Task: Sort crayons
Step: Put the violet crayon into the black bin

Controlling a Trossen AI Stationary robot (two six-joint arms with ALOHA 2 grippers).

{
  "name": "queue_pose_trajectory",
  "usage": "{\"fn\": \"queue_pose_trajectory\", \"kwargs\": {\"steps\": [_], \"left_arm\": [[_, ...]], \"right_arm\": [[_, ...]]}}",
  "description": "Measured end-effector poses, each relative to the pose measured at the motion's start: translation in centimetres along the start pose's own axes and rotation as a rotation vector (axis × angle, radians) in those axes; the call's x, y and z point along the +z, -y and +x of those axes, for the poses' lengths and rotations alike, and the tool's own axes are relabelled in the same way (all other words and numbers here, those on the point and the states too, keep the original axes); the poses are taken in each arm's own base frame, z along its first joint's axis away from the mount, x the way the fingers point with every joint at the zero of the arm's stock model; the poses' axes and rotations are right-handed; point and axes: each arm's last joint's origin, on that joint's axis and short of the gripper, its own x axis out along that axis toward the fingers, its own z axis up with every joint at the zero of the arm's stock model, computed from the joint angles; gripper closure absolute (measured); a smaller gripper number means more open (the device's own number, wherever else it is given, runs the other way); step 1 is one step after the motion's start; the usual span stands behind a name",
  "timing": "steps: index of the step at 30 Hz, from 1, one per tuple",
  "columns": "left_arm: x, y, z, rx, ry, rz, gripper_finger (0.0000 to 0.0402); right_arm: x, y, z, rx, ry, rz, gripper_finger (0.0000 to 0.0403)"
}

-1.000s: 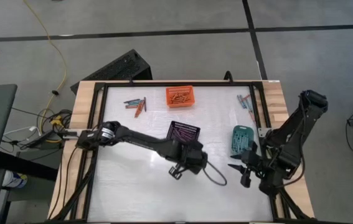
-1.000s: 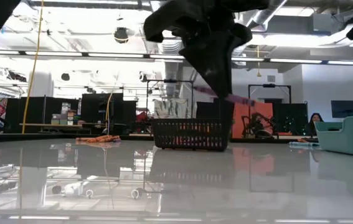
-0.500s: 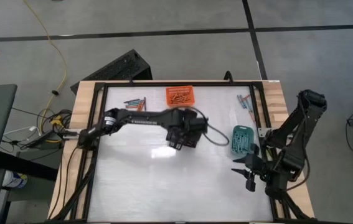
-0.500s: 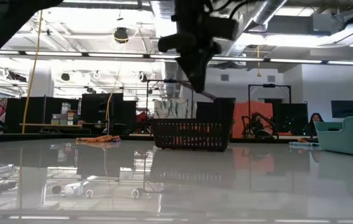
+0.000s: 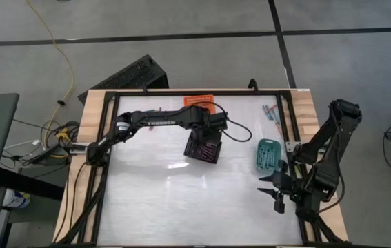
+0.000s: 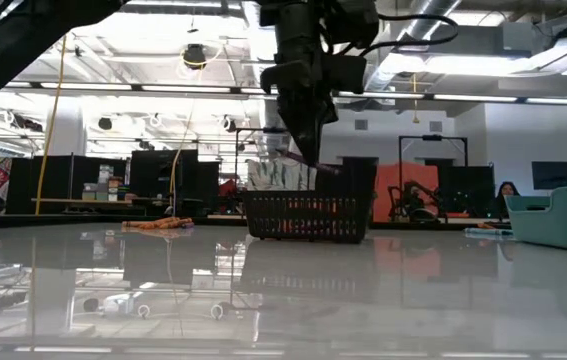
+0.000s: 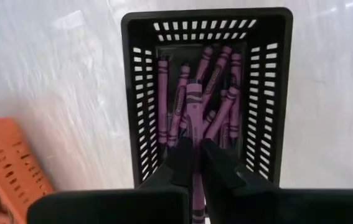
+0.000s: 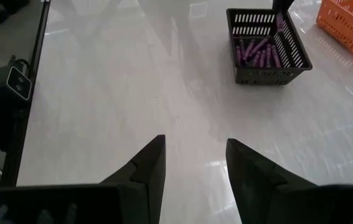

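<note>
Left gripper (image 7: 193, 163), fingers clamped on a purple crayon (image 7: 193, 121), hangs over the black basket (image 5: 204, 147) at frame centre. Right gripper (image 5: 272, 187), fingers apart, waits at lower right.

On the tabletop (image 5: 147, 200) we find three baskets: the slotted basket (image 5: 203, 147) sits near the middle, a second basket (image 5: 198, 102) lies behind it at the far edge, and a third basket (image 5: 267, 156) stands to the right. The left hand (image 7: 193, 163) hangs directly above the slotted basket, clamped on one crayon (image 7: 193, 121), with more crayons (image 7: 223, 106) lying inside below it. Loose crayons (image 5: 272, 114) lie at the far right corner. The right hand (image 5: 276, 189) waits, fingers apart, near the right edge, in front of the third basket.
</note>
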Motion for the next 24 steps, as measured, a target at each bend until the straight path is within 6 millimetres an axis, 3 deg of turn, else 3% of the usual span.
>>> {"fn": "queue_pose_trajectory", "kwargs": {"steps": [12,24], "left_arm": [[-0.06,-0.02,0.02,-0.006,-0.003,-0.040,0.0346],[-0.23,0.00,0.01,0.004,-0.025,-0.066,0.0244]], "right_arm": [[0.01,-0.02,0.01,0.001,0.001,-0.001,0.0242],[0.01,-0.03,0.01,0.003,0.000,0.000,0.0242]]}}
